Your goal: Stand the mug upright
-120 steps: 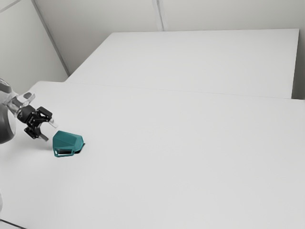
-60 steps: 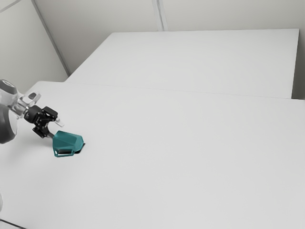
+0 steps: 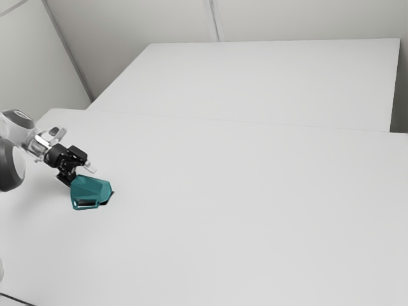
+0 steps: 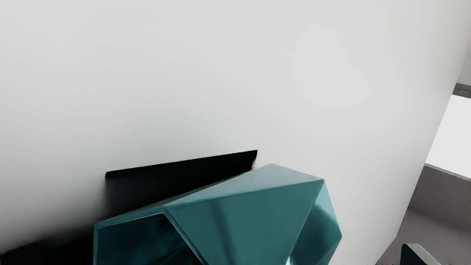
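Observation:
The black gripper (image 3: 81, 174) is at the exterior view's left, close against the mug's far-left side, with its fingers apart. A teal faceted mug (image 3: 92, 189) lies tipped over on the table, its handle loop facing the exterior view's bottom edge. One finger stands beside the mug; the other is hidden behind it. From the wrist view, the mug (image 4: 243, 224) shows angular faces and a dark hollow. There, one fingertip of the gripper (image 4: 416, 254) stands off to one side of the mug, not touching it.
The white table (image 3: 242, 210) extends toward the exterior view's right. Beyond its far edge is another white surface (image 3: 255, 83). In the wrist view, a grey ledge (image 4: 441, 206) lies past the table's edge.
The gripper has moved toward the exterior view's right, up to the mug, and one finger has passed behind it. The mug has not moved.

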### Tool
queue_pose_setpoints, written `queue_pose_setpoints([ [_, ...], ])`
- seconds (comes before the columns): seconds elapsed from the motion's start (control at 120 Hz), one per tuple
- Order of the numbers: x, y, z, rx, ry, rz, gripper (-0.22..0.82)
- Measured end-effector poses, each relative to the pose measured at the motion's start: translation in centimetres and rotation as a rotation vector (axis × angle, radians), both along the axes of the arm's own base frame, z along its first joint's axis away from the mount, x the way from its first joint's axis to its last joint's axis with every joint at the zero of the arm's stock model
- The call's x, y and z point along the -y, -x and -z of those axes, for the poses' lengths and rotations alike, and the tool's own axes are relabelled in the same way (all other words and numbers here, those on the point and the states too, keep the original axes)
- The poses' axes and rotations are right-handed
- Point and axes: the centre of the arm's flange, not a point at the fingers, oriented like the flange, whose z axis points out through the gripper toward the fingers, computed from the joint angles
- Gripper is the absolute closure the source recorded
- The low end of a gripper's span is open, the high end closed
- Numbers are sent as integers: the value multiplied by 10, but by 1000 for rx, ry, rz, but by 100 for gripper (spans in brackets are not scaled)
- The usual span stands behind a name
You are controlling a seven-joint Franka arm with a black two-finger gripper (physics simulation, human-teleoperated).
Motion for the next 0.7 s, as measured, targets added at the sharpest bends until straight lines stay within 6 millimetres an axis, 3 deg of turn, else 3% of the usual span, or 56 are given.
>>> queue_pose_setpoints([
  [0.192, 4, -3, 0, 13, 12, 6, 48],
  [0.275, 5, -4, 0, 16, 16, 7, 59],
  [0.433, 6, -5, -5, 28, 22, 7, 67],
  [0.567, 10, -10, -20, 55, 21, 17, 74],
  [0.7, 18, -17, -36, 83, 17, 36, 75],
])
